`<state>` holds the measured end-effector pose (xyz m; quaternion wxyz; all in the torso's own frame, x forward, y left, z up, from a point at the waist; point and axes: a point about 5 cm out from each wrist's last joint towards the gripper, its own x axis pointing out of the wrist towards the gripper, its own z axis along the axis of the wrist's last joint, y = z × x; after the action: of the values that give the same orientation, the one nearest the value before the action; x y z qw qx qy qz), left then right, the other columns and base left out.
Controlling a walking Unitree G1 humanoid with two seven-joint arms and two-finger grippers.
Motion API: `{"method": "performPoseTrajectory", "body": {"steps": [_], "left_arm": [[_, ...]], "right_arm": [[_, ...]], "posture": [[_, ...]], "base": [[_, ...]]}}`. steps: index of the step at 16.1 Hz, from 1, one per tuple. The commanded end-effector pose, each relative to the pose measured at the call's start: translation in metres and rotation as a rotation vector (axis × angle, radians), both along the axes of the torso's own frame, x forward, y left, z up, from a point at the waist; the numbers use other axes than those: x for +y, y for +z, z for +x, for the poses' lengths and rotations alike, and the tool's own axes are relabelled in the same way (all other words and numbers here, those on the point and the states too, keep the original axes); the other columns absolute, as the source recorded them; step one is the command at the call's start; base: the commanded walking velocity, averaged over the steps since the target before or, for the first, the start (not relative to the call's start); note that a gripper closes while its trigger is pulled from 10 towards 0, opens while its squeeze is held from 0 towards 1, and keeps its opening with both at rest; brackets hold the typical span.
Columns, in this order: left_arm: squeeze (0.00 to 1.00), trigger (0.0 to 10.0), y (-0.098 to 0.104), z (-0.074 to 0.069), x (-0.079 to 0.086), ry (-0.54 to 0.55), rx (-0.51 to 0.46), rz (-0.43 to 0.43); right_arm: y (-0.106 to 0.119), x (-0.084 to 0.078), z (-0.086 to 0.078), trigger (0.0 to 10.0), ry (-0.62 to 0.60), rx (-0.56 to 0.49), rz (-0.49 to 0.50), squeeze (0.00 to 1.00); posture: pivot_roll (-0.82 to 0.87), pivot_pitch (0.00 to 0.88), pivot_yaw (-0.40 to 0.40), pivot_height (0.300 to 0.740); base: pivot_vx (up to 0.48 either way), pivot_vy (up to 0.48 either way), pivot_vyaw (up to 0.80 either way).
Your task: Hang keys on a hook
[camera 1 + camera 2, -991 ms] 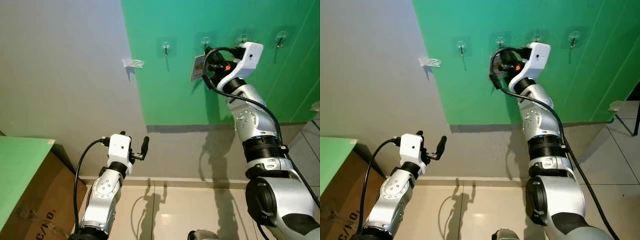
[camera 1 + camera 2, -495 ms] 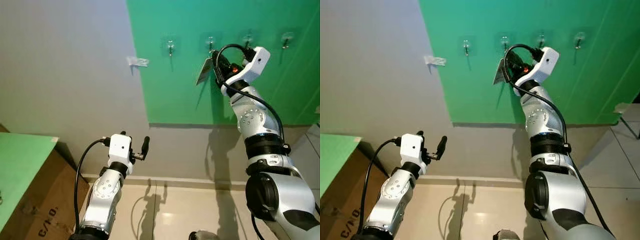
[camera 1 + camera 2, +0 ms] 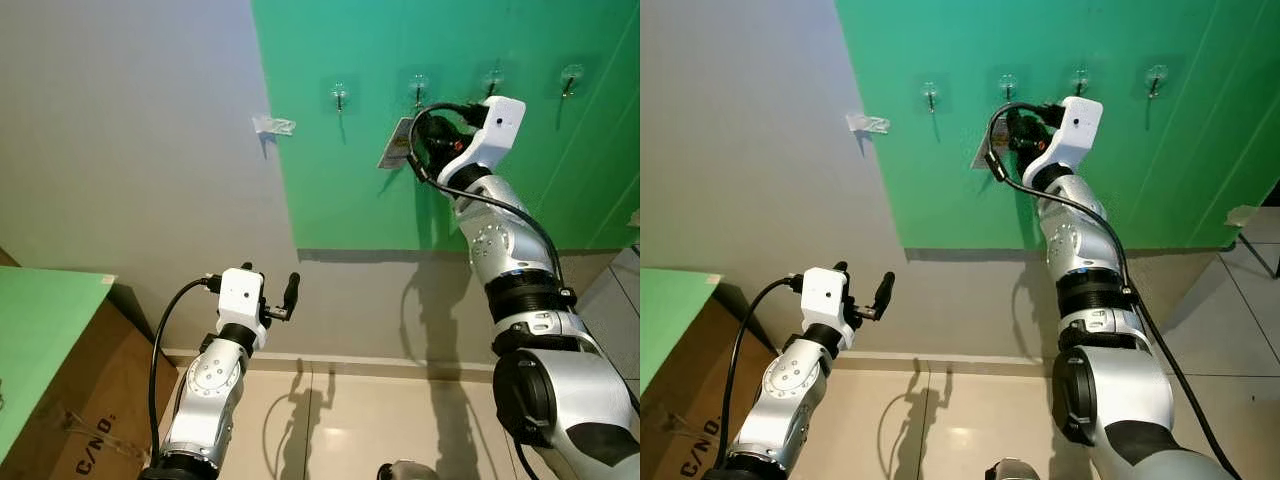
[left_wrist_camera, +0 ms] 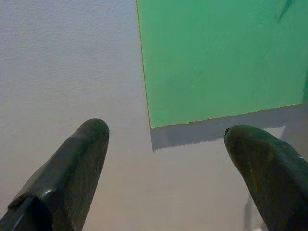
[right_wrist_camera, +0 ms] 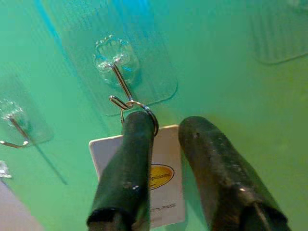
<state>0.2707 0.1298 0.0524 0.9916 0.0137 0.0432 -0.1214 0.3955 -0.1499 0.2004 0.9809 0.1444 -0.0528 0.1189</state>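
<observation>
The keys (image 5: 144, 178) show as a thin silver ring with a white card tag hanging from it; the tag carries a yellow oval mark and a line of small print too fine to read. The ring sits at the tip of the hook (image 5: 118, 79), a bent metal wire set in a clear, paw-shaped plastic mount on a transparent adhesive pad; whether the ring is fully over the wire cannot be told. The right gripper (image 5: 161, 130) is raised to the green panel (image 3: 340, 190), its two black fingers a little apart, one finger lying over the ring and the tag's top edge, the other just beside the tag. In the head view the tag hangs tilted just below the second of four like hooks set in a row across the panel. The panel is smooth and matte green, ending in a straight lower edge over a plain grey wall (image 3: 130, 150). A small piece of clear tape is stuck to the wall, near the panel's left edge. The left gripper (image 4: 168, 159) is held low before the wall, its blunt, rounded fingers spread wide and holding nothing. Below lie glossy beige floor tiles (image 3: 340, 420), and at the lower left a brown cardboard box (image 3: 70, 410) stands under a green board (image 3: 40, 340).
</observation>
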Motion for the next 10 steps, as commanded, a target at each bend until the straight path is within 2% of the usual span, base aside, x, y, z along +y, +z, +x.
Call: {"method": "performPoseTrajectory", "body": {"steps": [1,6,10], "left_arm": [[0.0,10.0,0.001,0.0002,0.0018,0.0,0.0,0.015],[0.0,10.0,0.0023,0.0006,0.0009,-0.007,-0.01,0.025],[0.0,10.0,0.0016,0.0007,0.0006,-0.008,-0.006,0.022]], "right_arm": [[-0.0075,-0.0016,-0.0013,10.0,-0.012,0.021,-0.019,1.0],[-0.0056,-0.004,-0.0009,10.0,-0.041,-0.003,-0.035,1.0],[-0.0067,-0.003,-0.0022,10.0,-0.044,-0.028,-0.102,1.0]], "posture": [[-0.18,0.0,0.073,0.74],[-0.18,0.0,0.074,0.74],[-0.18,0.0,0.074,0.74]], "base": [[0.0,0.0,0.0],[0.0,0.0,0.0],[0.0,0.0,0.0]]}}
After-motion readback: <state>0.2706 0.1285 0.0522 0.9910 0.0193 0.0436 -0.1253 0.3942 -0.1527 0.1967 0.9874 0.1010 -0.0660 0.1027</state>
